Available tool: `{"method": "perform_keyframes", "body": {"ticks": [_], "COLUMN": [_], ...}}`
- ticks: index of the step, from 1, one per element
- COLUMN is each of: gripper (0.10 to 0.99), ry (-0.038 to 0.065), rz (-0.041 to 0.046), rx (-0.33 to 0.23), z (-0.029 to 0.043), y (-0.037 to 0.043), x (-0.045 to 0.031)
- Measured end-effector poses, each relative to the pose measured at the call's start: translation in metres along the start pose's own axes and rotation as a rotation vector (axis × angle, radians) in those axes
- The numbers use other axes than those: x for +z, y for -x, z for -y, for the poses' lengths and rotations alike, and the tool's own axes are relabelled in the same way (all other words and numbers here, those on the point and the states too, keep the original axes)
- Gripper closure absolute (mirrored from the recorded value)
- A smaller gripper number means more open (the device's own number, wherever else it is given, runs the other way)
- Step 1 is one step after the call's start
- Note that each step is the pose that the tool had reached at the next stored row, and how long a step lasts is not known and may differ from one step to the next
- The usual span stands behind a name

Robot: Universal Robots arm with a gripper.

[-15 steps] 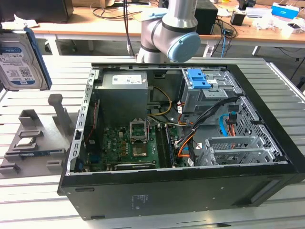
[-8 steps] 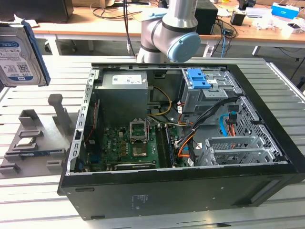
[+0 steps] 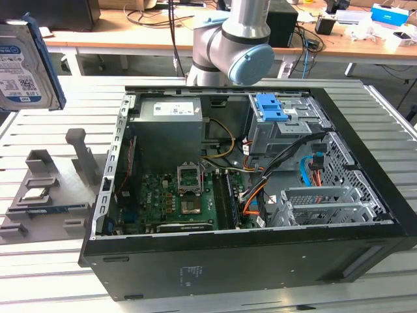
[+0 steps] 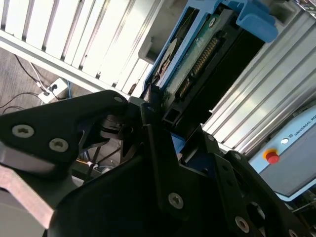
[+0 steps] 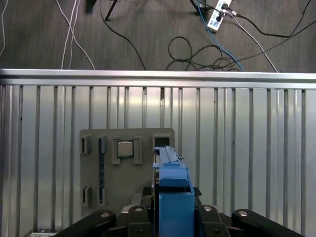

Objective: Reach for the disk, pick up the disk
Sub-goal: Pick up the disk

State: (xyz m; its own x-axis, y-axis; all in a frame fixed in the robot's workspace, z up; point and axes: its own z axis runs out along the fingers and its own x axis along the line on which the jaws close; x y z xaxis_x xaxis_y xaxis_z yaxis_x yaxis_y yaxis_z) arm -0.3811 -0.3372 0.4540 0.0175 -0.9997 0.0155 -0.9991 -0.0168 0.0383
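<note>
Standing on edge in the hand (image 5: 173,217): disk (image 3: 31,62), label (image 3: 19,85) vertical.

Arm (image 3: 225,42) elbow bent, gripper (image 5: 173,205) clamped tight — pts down

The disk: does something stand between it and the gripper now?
Only its blue bracket does. In the first wrist view the disk sits edge-on inside the gripper, with only that bracket between them. In the exterior view it hangs clear above the table, at that view's left.
</note>
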Motion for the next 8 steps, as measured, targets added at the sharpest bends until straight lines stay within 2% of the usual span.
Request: {"method": "perform_keyframes", "body": {"ticks": [6,8], "gripper": [0.722,0.722], "ry": [0.000,0.000], "rz": [0.0000,0.0000], "rx": [0.000,0.000], "z": [-0.0006,-0.0009], "y": [-0.0002,-0.0003], "x": [-0.0151,-0.0244]}}
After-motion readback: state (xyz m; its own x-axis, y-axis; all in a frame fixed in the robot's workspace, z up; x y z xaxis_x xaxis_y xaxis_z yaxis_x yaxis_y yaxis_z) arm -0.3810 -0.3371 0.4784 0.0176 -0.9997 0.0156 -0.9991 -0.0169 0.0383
